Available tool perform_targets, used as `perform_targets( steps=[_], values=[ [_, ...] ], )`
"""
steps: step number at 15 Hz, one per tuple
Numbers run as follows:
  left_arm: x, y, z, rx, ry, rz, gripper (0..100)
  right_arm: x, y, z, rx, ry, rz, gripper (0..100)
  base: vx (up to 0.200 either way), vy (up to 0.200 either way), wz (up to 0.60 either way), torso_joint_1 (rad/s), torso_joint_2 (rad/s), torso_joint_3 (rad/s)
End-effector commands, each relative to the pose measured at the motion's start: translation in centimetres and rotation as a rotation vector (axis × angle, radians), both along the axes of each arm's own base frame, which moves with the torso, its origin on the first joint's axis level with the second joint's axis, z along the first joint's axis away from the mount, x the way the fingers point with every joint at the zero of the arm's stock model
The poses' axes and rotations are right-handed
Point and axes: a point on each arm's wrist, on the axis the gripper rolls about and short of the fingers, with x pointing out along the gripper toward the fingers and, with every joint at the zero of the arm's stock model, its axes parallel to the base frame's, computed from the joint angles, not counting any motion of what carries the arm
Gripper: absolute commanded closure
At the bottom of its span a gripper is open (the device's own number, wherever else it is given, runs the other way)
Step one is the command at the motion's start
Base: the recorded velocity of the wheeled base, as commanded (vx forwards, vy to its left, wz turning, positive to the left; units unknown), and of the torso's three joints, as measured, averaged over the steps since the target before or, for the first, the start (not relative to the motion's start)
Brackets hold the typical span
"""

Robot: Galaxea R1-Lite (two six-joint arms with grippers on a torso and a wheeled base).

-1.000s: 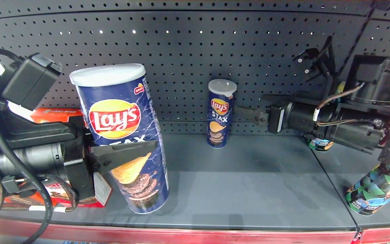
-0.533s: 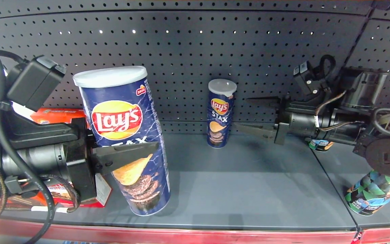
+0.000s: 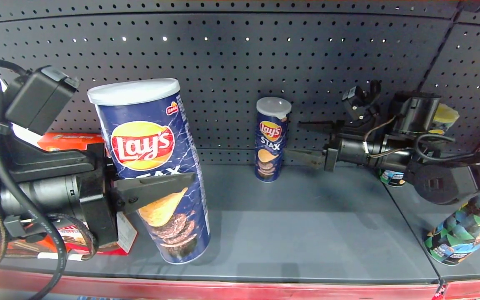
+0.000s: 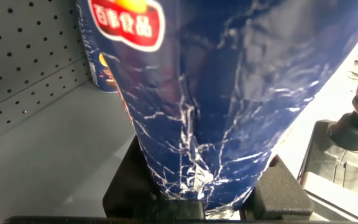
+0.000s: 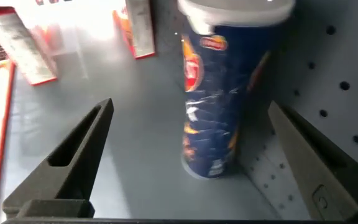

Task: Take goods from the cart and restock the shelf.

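Right gripper point(image 3: 308, 139), fingers spread, has turned its wrist beside the small can point(image 3: 270, 141) standing at the back wall point(image 3: 240, 54), apart from it: that one looks placed. Left gripper point(image 3: 169, 179) still pinches the big can point(image 3: 140, 141), tilted, at the shelf point(image 3: 298, 233) front.

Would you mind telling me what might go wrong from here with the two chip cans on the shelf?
1. The left tool grips the near can tilted, its base close to the front edge of the shelf; released like this, it may topple off.
2. The open right tool sits right beside the rear can; a small drift could knock it over.
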Motion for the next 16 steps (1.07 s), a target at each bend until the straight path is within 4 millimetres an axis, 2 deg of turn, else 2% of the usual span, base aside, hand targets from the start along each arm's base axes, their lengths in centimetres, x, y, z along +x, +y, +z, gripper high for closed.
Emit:
perform_targets(
  steps=[1,11,16],
  values=[
    [0.0,0.0,0.0,-0.001,-0.001,0.000,100,1.1,0.7,-0.8,-0.002,0.004,0.009,0,0.000,0.000,0.00,0.000,0.00,0.000],
    [0.0,0.0,0.2,-0.019,0.016,-0.012,100,3.8,2.4,-3.0,-0.009,0.021,0.023,0,0.000,0.000,0.00,0.000,0.00,0.000],
    [0.0,0.0,0.2,-0.019,0.016,-0.011,100,4.3,3.3,-4.0,-0.014,0.032,0.037,0,0.000,0.000,0.00,0.000,0.00,0.000]
  ],
)
